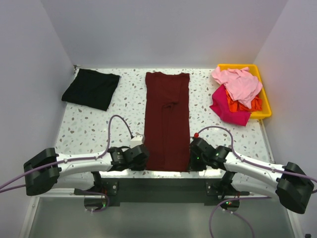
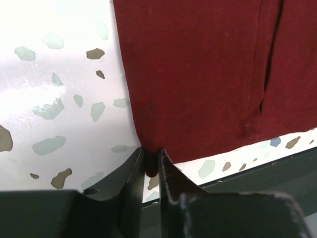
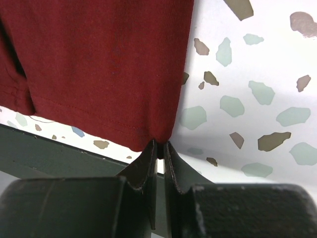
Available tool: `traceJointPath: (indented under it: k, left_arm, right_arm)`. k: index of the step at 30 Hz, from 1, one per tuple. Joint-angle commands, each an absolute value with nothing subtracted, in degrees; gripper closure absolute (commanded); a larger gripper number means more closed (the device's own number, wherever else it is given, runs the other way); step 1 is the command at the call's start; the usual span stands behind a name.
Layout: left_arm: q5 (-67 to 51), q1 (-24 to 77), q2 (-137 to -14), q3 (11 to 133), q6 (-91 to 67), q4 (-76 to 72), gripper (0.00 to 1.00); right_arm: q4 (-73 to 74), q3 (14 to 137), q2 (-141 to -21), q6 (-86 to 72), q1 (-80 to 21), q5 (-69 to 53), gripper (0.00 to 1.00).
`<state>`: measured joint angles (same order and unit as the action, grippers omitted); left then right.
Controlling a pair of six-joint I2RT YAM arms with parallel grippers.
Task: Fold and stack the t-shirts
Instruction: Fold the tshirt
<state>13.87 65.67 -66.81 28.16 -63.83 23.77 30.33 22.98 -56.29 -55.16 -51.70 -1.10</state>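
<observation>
Maroon t-shirt [image 1: 167,121] lay flat in the middle of the table [image 1: 89,130] as a long narrow strip, sides folded inward, collar end toward the back wall and hem at the near edge.

Left gripper [image 2: 151,159] sat at the near left hem corner. Its jaws were drawn almost together, with the tip of the corner pinched between them. Right gripper [image 3: 160,148] sat at the near right hem corner, jaws likewise clamped on the cloth there. Both corners were low, at or just above the tabletop — I could not tell which.

Black t-shirt [image 1: 91,88] lay folded at the far left corner of the table, well apart from the maroon one.

Yellow bin [image 1: 265,99] stood at the far right. Pink t-shirt [image 1: 240,82] was heaped on top in it, orange t-shirt [image 1: 237,104] showed beneath — magenta t-shirt [image 1: 227,110] spilled over the bin's near left rim onto the table.
</observation>
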Motion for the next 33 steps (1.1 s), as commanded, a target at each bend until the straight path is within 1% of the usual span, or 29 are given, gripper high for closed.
traceJointPath:
  k: [1,2,4,5,7,8,14,19,24,27,31,33]
  left_arm:
    - [13.97,66.01,-67.67,28.21,-65.30,25.75,0.80]
    - [13.97,66.09,-67.68,28.30,-65.30,25.93,0.86]
    - [13.97,66.09,-67.68,28.39,-65.56,26.10,0.90]
    - [14.06,66.09,-67.68,28.48,-65.65,26.19,0.94]
    - [13.97,66.09,-67.76,28.56,-65.83,26.37,0.99]
    - [14.06,66.09,-67.76,28.83,-65.83,26.63,1.00]
    - [15.47,66.09,-68.29,32.51,-66.09,29.26,1.00]
    - [17.92,65.92,-69.87,36.99,-66.01,32.25,1.00]
    - [18.90,63.29,-71.98,41.13,-64.17,32.26,1.00]
    - [18.81,59.95,-72.60,42.18,-61.80,31.21,1.00]
    - [16.79,55.38,-73.56,42.71,-57.14,25.85,1.00]
    - [16.79,54.76,-75.57,44.55,-54.68,25.05,1.00]
  right_arm:
    - [31.02,22.50,-56.78,-55.64,-52.03,-0.88,0.92]
    - [31.11,22.76,-56.86,-55.46,-52.12,-0.79,0.93]
    - [31.20,23.11,-57.30,-55.37,-52.12,-0.62,0.94]
    - [31.29,23.38,-57.30,-55.20,-52.12,-0.62,0.95]
    - [31.38,23.64,-57.39,-55.11,-52.12,-0.44,0.98]
    - [31.55,24.08,-57.39,-55.02,-52.12,-0.27,0.99]
    - [34.45,28.73,-56.08,-54.41,-52.12,3.06,1.00]
    - [35.07,32.95,-57.91,-52.57,-52.03,6.06,1.00]
    - [33.40,37.52,-63.97,-50.45,-51.86,8.08,1.00]
    - [31.56,39.90,-67.13,-48.70,-51.42,9.31,1.00]
    - [30.24,44.02,-71.44,-45.28,-49.84,10.10,1.00]
    - [30.06,45.35,-72.86,-43.95,-48.17,10.63,1.00]
